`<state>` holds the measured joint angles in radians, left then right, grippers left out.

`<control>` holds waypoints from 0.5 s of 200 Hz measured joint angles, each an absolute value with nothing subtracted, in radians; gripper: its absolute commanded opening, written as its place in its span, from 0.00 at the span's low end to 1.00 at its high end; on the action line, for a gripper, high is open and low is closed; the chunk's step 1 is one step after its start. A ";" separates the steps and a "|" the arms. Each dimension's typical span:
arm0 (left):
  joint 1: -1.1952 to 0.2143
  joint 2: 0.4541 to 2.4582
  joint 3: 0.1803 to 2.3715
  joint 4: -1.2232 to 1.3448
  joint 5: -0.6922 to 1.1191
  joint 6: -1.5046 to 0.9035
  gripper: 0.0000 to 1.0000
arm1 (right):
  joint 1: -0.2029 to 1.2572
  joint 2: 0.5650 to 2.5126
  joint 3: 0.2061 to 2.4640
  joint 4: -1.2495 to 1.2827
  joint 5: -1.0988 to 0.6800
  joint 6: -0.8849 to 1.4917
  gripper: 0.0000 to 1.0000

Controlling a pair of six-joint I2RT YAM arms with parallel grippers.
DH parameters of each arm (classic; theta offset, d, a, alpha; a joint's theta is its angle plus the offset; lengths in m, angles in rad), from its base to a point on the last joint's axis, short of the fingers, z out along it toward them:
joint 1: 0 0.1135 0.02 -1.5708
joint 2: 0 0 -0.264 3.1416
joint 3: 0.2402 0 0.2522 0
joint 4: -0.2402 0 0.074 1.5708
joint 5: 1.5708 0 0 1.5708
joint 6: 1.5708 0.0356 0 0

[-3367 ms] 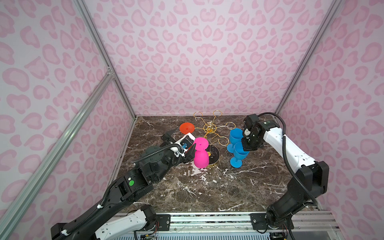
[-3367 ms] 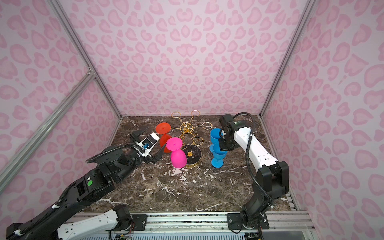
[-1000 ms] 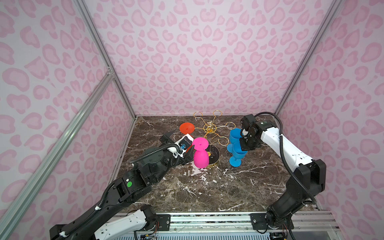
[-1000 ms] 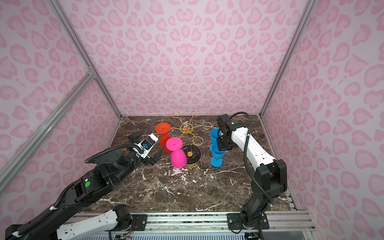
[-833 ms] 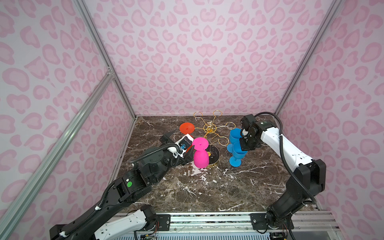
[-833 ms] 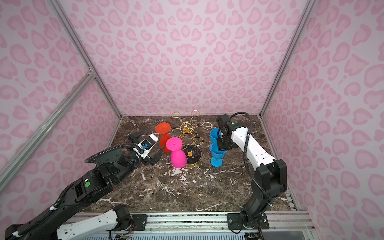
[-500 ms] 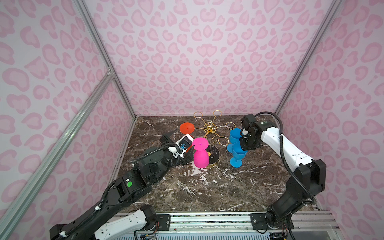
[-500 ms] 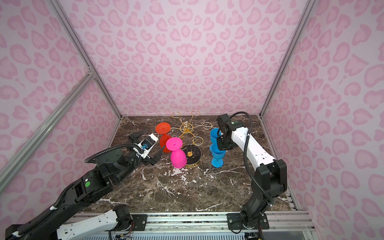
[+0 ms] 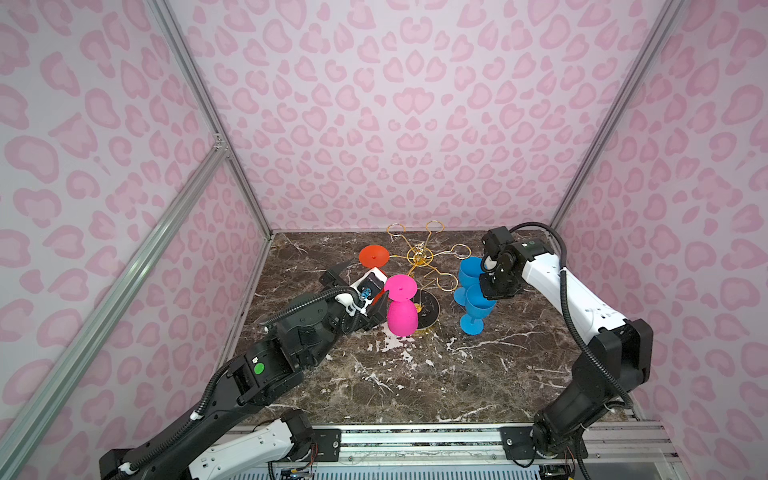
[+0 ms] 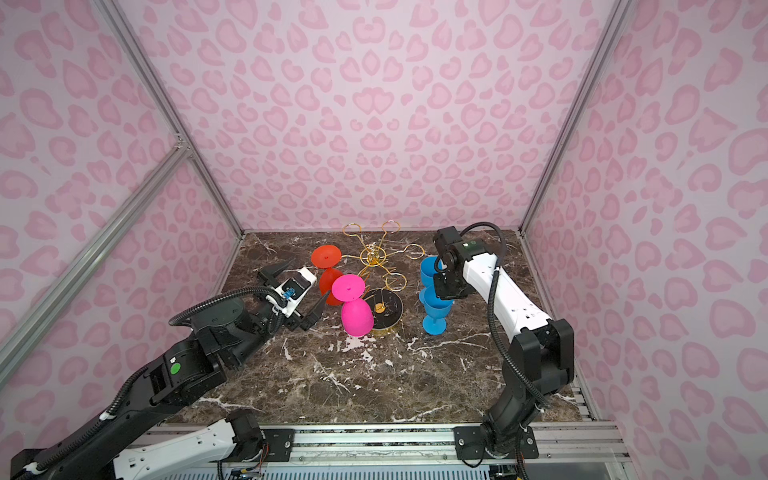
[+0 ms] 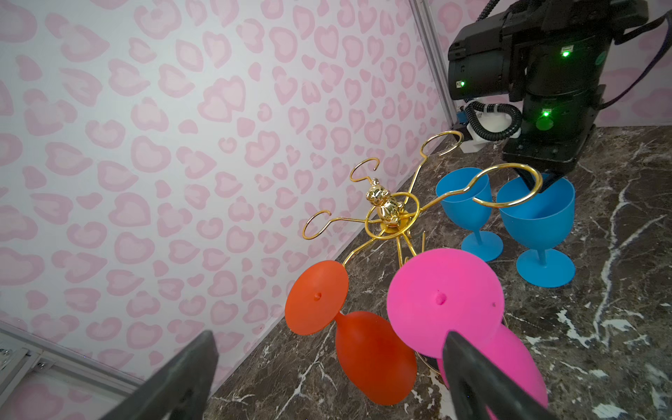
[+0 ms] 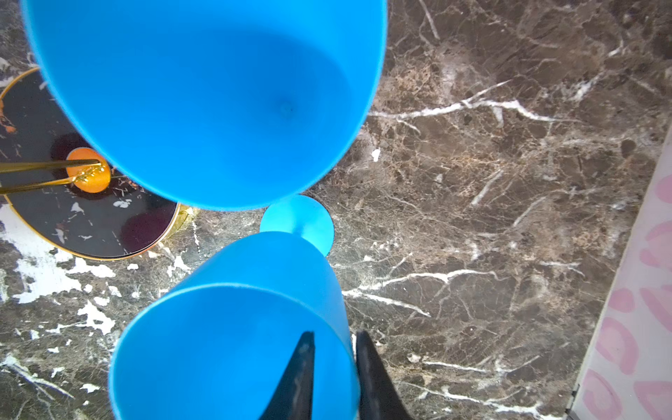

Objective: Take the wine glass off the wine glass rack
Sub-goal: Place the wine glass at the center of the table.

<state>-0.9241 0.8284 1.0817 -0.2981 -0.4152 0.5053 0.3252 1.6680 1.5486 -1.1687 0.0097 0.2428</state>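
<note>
The gold wire wine glass rack (image 9: 420,254) (image 10: 372,254) (image 11: 387,211) stands at the back middle of the table. From it hang, upside down, a pink wine glass (image 9: 401,316) (image 10: 356,318) (image 11: 443,298) and an orange one (image 9: 374,256) (image 10: 326,256) (image 11: 374,360). Two blue wine glasses stand upright to its right. My right gripper (image 9: 484,297) (image 10: 440,297) (image 12: 334,332) straddles the nearer blue glass's (image 9: 478,307) (image 12: 232,349) rim, slightly open, one finger inside the bowl. My left gripper (image 9: 365,278) (image 10: 307,280) (image 11: 327,336) is wide open beside the orange and pink glasses, touching neither.
The farther blue glass (image 9: 469,270) (image 10: 428,266) (image 12: 203,102) stands close behind the nearer one. The rack's round black base (image 9: 428,309) (image 12: 72,218) lies between the pink and blue glasses. Pink patterned walls enclose the dark marble table (image 9: 415,374) on three sides.
My right gripper's fingers have parted a little around the blue glass's rim, and the glass stays standing. The left arm and the hanging glasses have not moved.
</note>
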 measured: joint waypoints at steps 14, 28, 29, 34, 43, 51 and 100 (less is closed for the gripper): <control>-0.924 0.829 1.082 -0.298 -0.415 0.505 0.98 | 0.325 1.668 1.553 -1.172 0.010 0.242 0.28; -0.924 0.830 1.082 -0.299 -0.415 0.505 0.98 | 0.324 1.668 1.554 -1.174 0.010 0.242 0.30; -0.924 0.830 1.082 -0.299 -0.415 0.505 0.98 | 0.323 1.668 1.554 -1.174 0.010 0.242 0.30; -0.924 0.830 1.082 -0.300 -0.415 0.505 0.98 | 0.322 1.668 1.554 -1.176 0.010 0.242 0.30; -0.924 0.829 1.082 -0.300 -0.415 0.505 0.98 | 0.321 1.668 1.554 -1.179 0.010 0.242 0.31; -0.924 0.829 1.082 -0.300 -0.415 0.505 0.98 | 0.321 1.668 1.555 -1.180 0.010 0.242 0.32; -0.924 0.829 1.082 -0.300 -0.415 0.505 0.98 | 0.310 1.647 1.594 -1.203 0.011 0.241 0.37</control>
<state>-0.9241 0.8288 1.0817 -0.3004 -0.4149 0.5053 0.3099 1.6466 1.5940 -1.2030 0.0109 0.2409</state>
